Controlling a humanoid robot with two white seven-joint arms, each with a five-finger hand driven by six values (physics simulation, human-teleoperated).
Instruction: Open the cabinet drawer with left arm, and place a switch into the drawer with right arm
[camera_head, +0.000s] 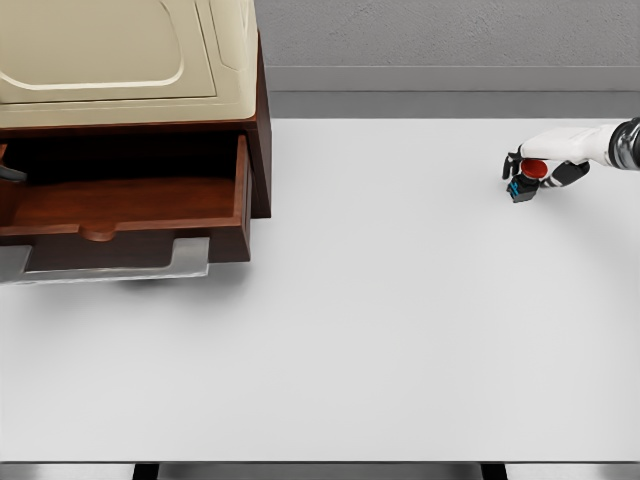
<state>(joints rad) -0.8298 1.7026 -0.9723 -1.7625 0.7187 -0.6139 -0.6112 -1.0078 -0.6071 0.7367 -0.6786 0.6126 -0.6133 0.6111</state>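
The wooden cabinet (262, 150) stands at the back left, with a cream appliance on top. Its drawer (130, 200) is pulled out and shows a bare brown floor and a half-round notch in the top edge of the front. Far to the right, my right hand (524, 172) hovers low over the white table, shut on the switch (533, 170), a red button on a black and blue body. A small dark part (8, 172) shows at the left edge over the drawer. It may belong to my left hand, and too little of it shows to be sure.
A wide stretch of white table (380, 320) lies between the drawer and the switch. On the drawer front is a pale grey handle (110, 262). Behind the table runs a grey wall. The table's front edge is near the bottom of the picture.
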